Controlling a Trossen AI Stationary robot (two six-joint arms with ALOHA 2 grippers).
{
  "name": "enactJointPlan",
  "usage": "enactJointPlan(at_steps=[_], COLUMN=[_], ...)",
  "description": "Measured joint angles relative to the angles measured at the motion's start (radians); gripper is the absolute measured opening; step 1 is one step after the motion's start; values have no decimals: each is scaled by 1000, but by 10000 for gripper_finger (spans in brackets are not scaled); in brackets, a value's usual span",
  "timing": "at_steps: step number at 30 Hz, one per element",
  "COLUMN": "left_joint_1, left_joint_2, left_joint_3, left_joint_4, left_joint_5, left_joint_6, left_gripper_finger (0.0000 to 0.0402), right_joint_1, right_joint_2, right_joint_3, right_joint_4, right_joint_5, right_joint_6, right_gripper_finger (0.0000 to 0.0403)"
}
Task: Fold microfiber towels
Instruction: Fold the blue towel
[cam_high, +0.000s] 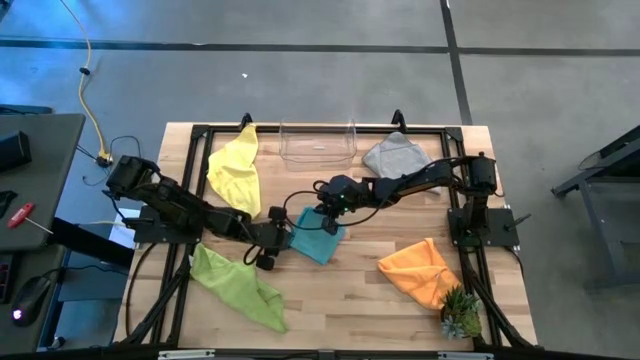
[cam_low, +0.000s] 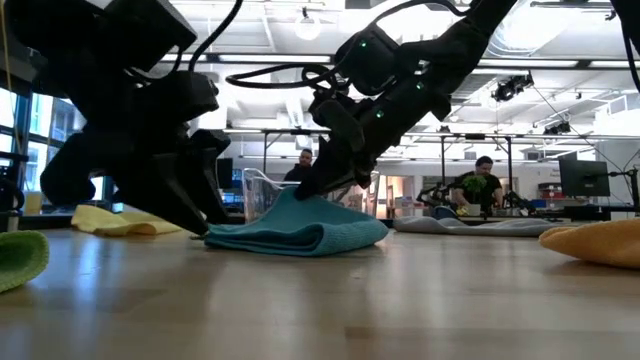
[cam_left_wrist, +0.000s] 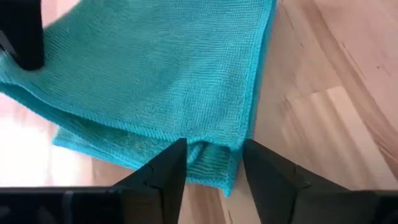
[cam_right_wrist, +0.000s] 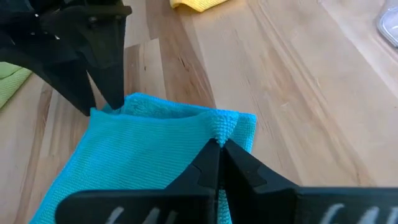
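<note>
Towels lay scattered over the wooden table, five in all. Going from the left: the lime green towel was crumpled near the front left, and the yellow towel lay spread toward the back left. The teal blue towel sat folded double at the middle of the table, with both arms bent over it. The grey towel was bunched at the back right, and the orange towel lay heaped at the front right, just beside a small green spiky plant.

The left gripper was low at the teal towel's left edge, its fingers parted, with the folded corner lying in the gap between them; from the pictures I could not tell whether the fingers pressed on the cloth. The right gripper was over the towel's far side, its fingers closed together and pinching a small raised pleat of the teal cloth at the upper layer's edge, so that the cloth rose to a peak there in the low view.

A clear plastic bin stood at the back edge of the table, between the yellow and grey towels. No towel lay in it.
</note>
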Motion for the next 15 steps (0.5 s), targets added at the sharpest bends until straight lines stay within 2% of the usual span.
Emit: enactJointPlan(at_steps=[10, 15], left_joint_1=[0, 0], left_joint_2=[0, 0], left_joint_3=[0, 0], left_joint_4=[27, 49], left_joint_5=[22, 29], left_joint_6=[94, 132], left_gripper_finger=[38, 14], right_joint_1=[0, 0], right_joint_2=[0, 0], right_joint_3=[0, 0], right_joint_4=[2, 2], right_joint_5=[0, 0], right_joint_6=[0, -4], right_gripper_finger=[0, 0])
